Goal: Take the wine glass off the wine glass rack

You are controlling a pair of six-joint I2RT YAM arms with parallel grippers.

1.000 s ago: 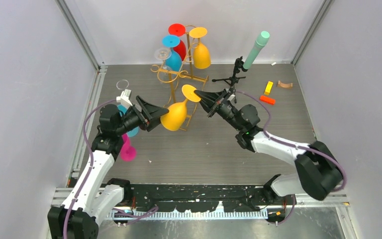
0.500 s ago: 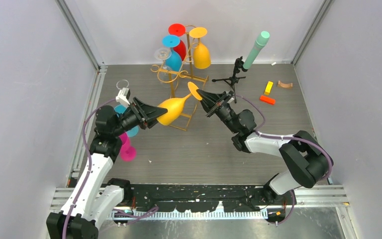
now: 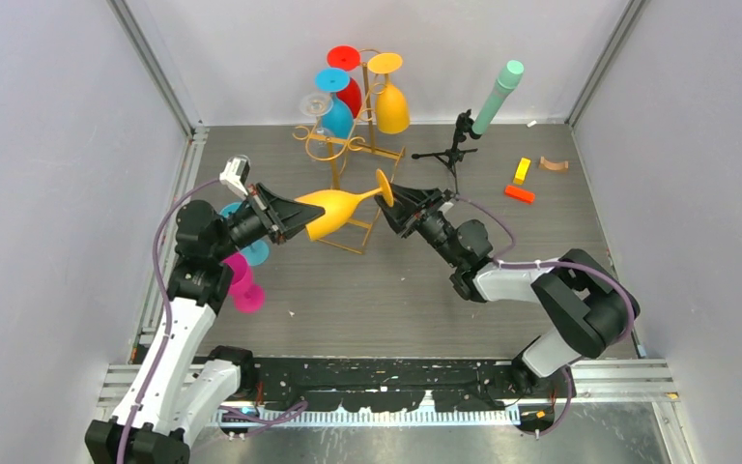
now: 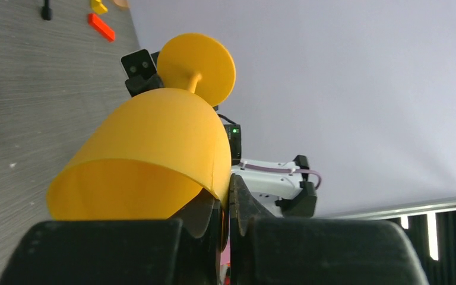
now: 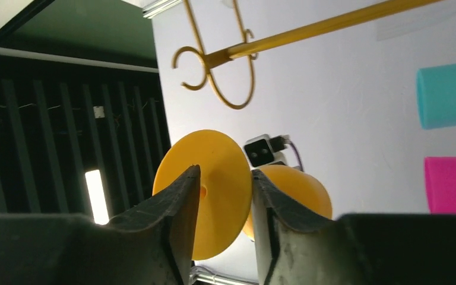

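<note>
Pinching the bowl rim of the yellow wine glass [image 4: 154,142] in the left end effector [image 4: 225,199], clamped shut on the thin wall, one finger inside the bowl and one outside. Carrying it on its side, mouth to the left and foot [image 5: 217,166] to the right, above the tabletop [image 3: 425,300] and just in front of the wine glass rack [image 3: 326,145], off every hook. Probably gripped at the rim because the foot end faces the other arm.

Standing open at the right end effector [image 5: 222,190], parted to either side of the foot's flat disc without visibly squeezing it. Reads as a handover, with the weight on the left grip and the right side free to back away.

Farther out, above the right fingers, an empty curled hook [image 5: 221,58]. At the far middle, hanging bowl-down on the rack, a red glass [image 3: 350,92], a blue glass [image 3: 336,116], a second yellow glass [image 3: 392,106] and a clear glass [image 3: 315,104]. At the near left, under the left arm and partly hidden, a pink glass [image 3: 244,290] and a light-blue glass [image 3: 254,254].

Calls next, by this judgement, for drawing the right end effector clear without knocking the disc, then lowering the glass. Main risk is slipping from a single rim pinch.
</note>
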